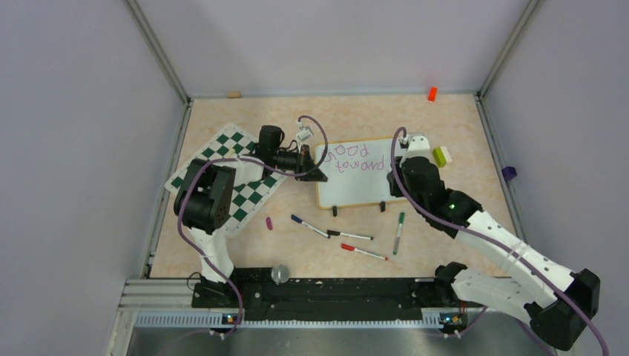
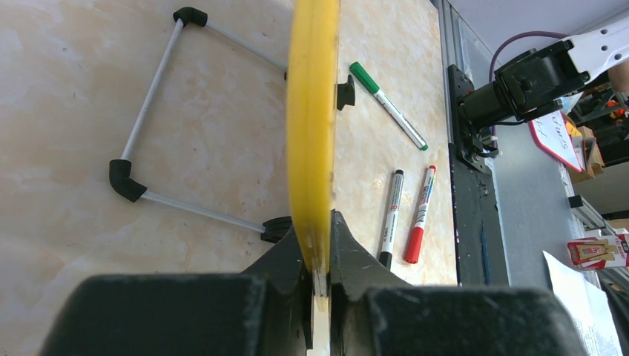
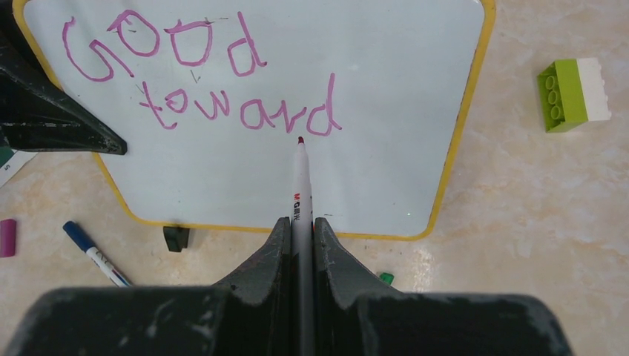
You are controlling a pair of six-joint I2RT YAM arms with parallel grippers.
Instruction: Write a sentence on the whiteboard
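Note:
The whiteboard (image 1: 356,191), with its yellow frame, stands propped at mid-table. The sentence (image 3: 200,81) in purple reads "Good toward" in two lines; it also shows in the top view (image 1: 354,159). My left gripper (image 1: 320,175) is shut on the board's left edge, seen as a yellow rim (image 2: 311,111) between the jaws of this gripper (image 2: 319,252). My right gripper (image 3: 300,226) is shut on a white marker (image 3: 300,185). Its red tip is just under "toward", over the board (image 3: 386,170). In the top view the right gripper (image 1: 399,159) is at the board's right end.
A green-and-white chessboard mat (image 1: 230,174) lies left of the board. Blue (image 1: 308,225), black (image 1: 348,235), red (image 1: 363,252) and green (image 1: 399,231) markers and a purple cap (image 1: 268,222) lie in front. A green-white block (image 1: 442,156) sits right of the board, and an orange block (image 1: 432,93) at the back.

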